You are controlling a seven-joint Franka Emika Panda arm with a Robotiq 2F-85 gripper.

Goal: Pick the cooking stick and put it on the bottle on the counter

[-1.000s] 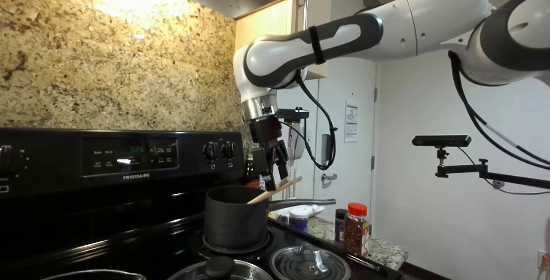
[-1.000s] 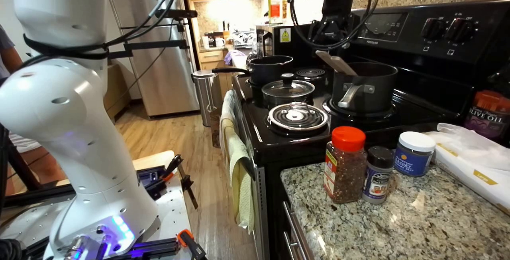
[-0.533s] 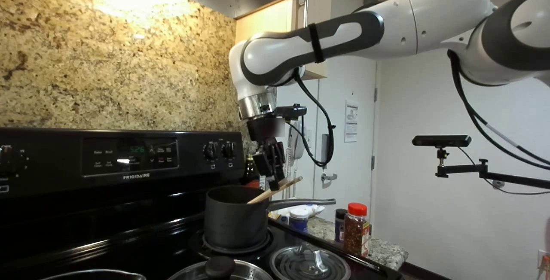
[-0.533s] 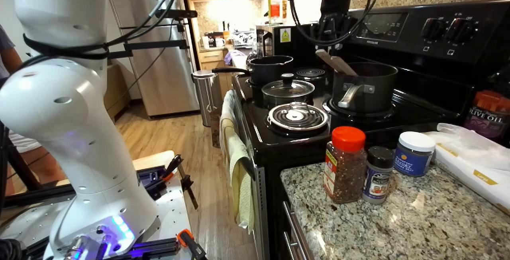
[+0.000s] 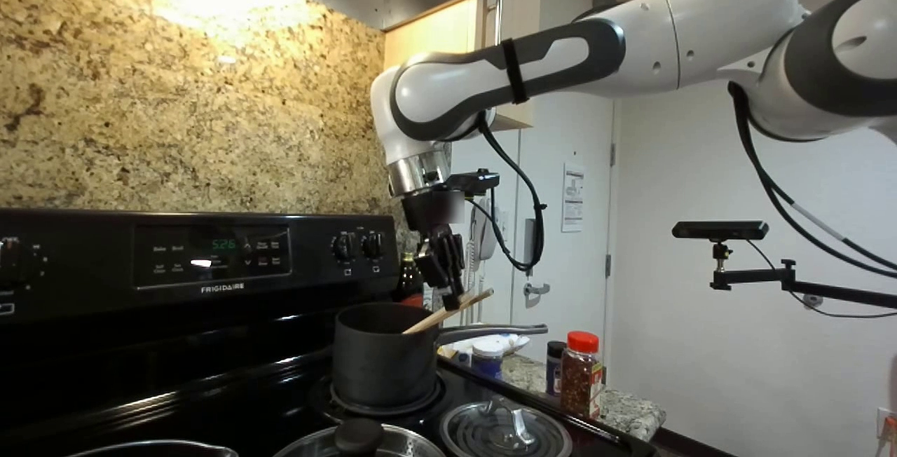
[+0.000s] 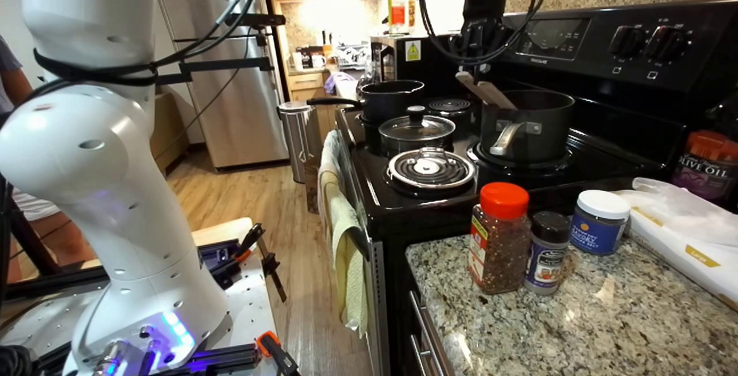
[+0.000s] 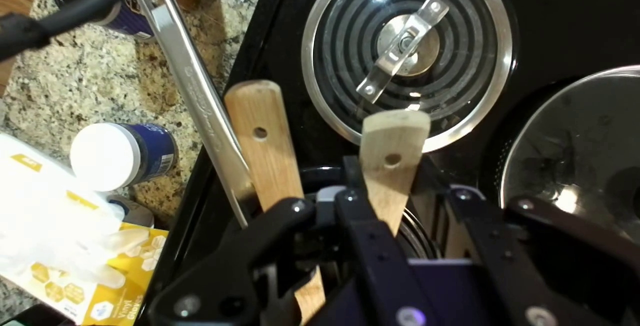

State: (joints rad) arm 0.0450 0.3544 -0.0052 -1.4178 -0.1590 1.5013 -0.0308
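Two flat wooden sticks lean out of the black pot [image 5: 385, 359] on the stove. In the wrist view the paler one, a cooking stick [image 7: 395, 133], stands between the fingers of my gripper [image 7: 392, 173]. The pads appear to press on both of its edges just below its upper end. The browner stick [image 7: 265, 151] is left of the jaws, outside them. In an exterior view my gripper [image 5: 452, 303] points down beside the pot's rim, over the sticks. The red-capped bottle [image 6: 500, 249] stands upright on the granite counter [image 6: 611, 318]; only a blurred part of it shows in the wrist view.
The pot's handle [image 7: 205, 106] reaches out over the counter side. A dark-capped spice jar [image 6: 548, 255], a white-lidded jar [image 6: 599, 223] and a glove box [image 6: 680, 255] crowd the bottle. A glass lid [image 5: 506, 429] lies on the front burner.
My gripper's fingers have come together around the paler stick. The wrist has shifted slightly, downwards. Pot and bottle stay practically in place.
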